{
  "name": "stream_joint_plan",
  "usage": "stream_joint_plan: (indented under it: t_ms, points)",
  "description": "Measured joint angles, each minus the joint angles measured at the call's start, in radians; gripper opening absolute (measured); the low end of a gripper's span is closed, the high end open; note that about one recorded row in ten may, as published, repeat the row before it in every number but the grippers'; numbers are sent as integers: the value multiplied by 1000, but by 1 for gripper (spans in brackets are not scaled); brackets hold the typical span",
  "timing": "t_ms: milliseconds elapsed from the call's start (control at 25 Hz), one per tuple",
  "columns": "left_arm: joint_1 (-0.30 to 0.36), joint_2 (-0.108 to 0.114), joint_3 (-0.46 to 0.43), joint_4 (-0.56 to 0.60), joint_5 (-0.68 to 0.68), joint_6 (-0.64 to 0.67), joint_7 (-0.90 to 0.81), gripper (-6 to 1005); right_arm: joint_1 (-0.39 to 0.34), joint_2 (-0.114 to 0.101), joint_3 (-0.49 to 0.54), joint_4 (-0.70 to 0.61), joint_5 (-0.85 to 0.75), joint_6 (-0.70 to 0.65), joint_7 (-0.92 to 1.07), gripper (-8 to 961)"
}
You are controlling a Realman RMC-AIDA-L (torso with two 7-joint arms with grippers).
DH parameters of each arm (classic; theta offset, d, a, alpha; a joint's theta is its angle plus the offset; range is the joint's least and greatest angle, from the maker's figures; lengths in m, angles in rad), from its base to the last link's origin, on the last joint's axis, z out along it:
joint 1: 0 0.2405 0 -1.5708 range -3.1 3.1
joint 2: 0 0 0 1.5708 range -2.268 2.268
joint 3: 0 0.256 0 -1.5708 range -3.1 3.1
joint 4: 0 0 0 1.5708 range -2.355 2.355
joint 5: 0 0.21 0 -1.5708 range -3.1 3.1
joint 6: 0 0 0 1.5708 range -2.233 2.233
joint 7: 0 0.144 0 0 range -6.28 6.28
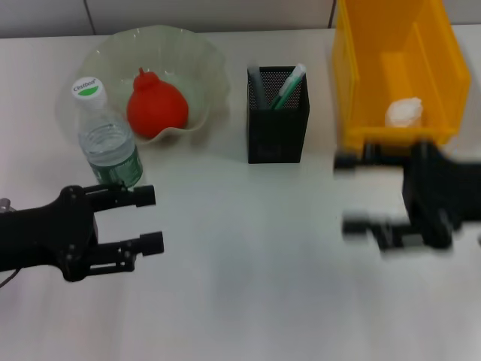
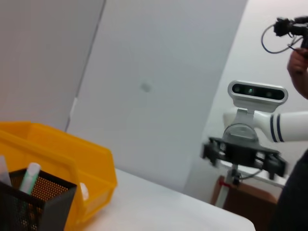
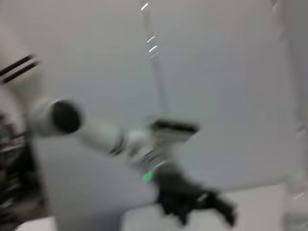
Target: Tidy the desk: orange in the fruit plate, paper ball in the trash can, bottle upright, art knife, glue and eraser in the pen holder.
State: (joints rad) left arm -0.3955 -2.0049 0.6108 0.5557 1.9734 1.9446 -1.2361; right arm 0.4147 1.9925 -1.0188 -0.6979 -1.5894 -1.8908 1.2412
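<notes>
The orange point(image 1: 156, 107) lies in the pale green fruit plate point(image 1: 203, 68) at the back left. The bottle point(image 1: 107, 137) stands upright just in front of the plate. A paper ball point(image 1: 404, 113) rests inside the yellow trash can point(image 1: 361, 83) at the back right. The black mesh pen holder point(image 1: 278, 124) holds a green-and-white stick point(image 1: 289, 85) and a grey piece; which is the art knife or the glue I cannot tell, and the eraser is hidden. My left gripper point(image 1: 152, 219) is open and empty, in front of the bottle. My right gripper point(image 1: 347, 193), open and empty, hovers before the trash can.
The white table point(image 1: 248, 271) stretches between the two arms. In the left wrist view the trash can point(image 2: 72, 159) and pen holder point(image 2: 43, 202) sit near, with the right arm's gripper point(image 2: 240, 159) farther off beside the table's edge.
</notes>
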Motion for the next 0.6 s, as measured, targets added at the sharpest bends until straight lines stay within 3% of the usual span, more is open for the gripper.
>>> stream_joint_plan:
  t_ms: [40,240,600]
  points:
    - [0,6,9,6,3,3,-3,743,2,1,13,4,-68,-41,1,741]
    - [0,18,20,11,7,12,-8,743,-3,21,18,9,-112,-45,1,741]
    - [-18,12,39,17,15,22,-9,743,-7,31,18,50,-118,-42,0,741]
